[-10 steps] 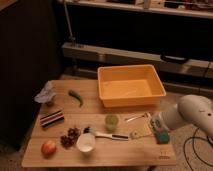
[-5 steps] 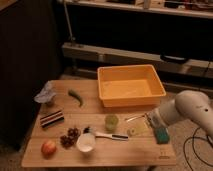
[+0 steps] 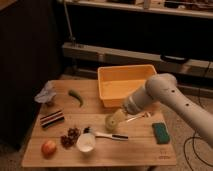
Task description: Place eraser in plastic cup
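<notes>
Eraser (image 3: pixel 52 119) flat on table (image 3: pixel 135 150) left side, untouched. Arm (image 3: pixel 161 92) has swung left from right edge; gripper (image 3: pixel 114 121) now mid-table, hiding plastic cup, jaws spread wide, empty. Pickup not begun; eraser well apart, further left.

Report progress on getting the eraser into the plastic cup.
Done: nothing yet. The eraser lies flat on the left of the table, not held. In hand: the gripper is open at mid-table, high up in line with the cup and well away from the eraser. Left: reach over to the eraser, grip it, carry it back and drop it into the cup.
</notes>
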Motion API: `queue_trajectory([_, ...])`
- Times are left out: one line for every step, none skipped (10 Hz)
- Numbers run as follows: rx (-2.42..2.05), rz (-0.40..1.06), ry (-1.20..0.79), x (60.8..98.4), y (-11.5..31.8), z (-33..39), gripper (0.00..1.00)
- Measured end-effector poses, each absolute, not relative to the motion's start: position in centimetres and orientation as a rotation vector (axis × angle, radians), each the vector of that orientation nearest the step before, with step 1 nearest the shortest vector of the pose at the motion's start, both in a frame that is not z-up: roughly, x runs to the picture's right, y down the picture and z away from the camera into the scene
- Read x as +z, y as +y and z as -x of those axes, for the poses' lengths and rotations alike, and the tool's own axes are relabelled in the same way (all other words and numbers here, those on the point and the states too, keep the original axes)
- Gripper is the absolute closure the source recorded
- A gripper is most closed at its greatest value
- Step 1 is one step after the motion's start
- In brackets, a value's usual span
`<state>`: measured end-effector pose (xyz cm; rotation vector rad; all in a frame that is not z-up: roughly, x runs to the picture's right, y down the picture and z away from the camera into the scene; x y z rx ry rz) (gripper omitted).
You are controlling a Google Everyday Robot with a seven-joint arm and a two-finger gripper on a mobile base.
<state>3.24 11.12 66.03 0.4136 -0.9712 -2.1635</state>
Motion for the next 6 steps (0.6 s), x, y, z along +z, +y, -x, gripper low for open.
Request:
queue_trajectory([-2.224,-0.438,-0.973,65.9,10.8,-1.7,0.20])
queue_trajectory([-2.339,-0.489,-0.970,65.9,10.5,1.0,0.20])
queue_trajectory([-2.398,-0.507,-0.956,65.9,10.5,2.1,0.20])
queue_trajectory([-2.428,-0.516,-0.945,66.0,10.4,2.8,0.20])
queue_trajectory([-2.434,-0.516,-0.941,66.0,10.4,2.8,0.20])
queue_trajectory([-2.432,-0.515,-0.939,66.0,10.4,2.6,0.20])
